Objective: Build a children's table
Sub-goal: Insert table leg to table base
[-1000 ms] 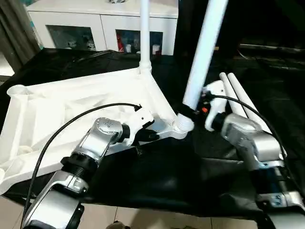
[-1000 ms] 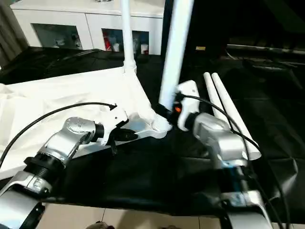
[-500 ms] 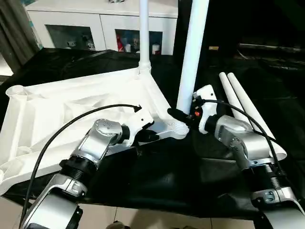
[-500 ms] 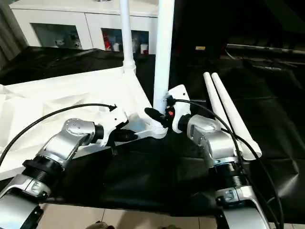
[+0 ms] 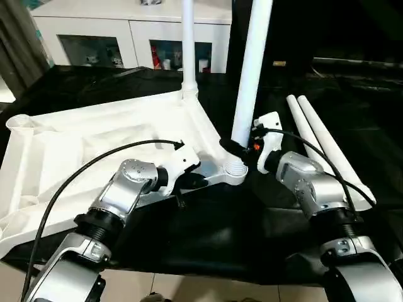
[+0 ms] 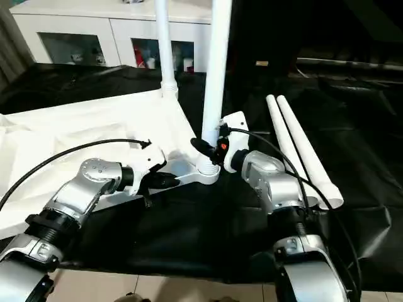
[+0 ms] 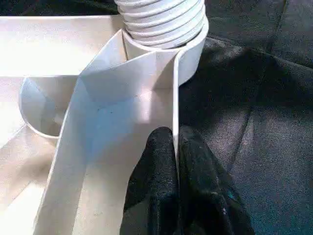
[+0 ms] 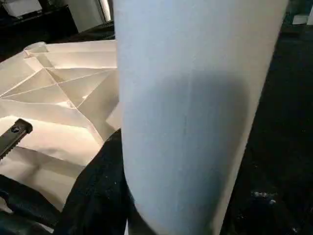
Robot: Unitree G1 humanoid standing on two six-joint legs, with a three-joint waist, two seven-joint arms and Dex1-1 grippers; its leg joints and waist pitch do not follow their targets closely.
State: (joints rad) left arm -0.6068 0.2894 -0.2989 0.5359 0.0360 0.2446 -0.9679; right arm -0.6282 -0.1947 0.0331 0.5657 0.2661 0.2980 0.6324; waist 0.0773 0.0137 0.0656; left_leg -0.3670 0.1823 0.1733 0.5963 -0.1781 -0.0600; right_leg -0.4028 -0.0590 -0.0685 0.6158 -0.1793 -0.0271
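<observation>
Your left gripper [image 7: 176, 161] is pinched on the rim of the tabletop [image 5: 75, 145], just short of the near corner socket [image 5: 236, 170]. Your right gripper [image 5: 234, 148] is clamped on the leg [image 5: 250, 69] standing upright in that socket. A second leg [image 5: 187, 44] stands at the 12 o'clock corner — behind it, a cabinet [image 5: 94, 38]. Two spare legs [image 5: 321, 145] lie touching side by side at 2 o'clock on the black cloth [image 5: 227, 233], just beside your right forearm.

Smooth white plastic tabletop [image 5: 75, 151] and legs [image 5: 250, 69]; matt black cloth [image 5: 208, 233]; brushed silver metal forearms [image 5: 315, 189].
</observation>
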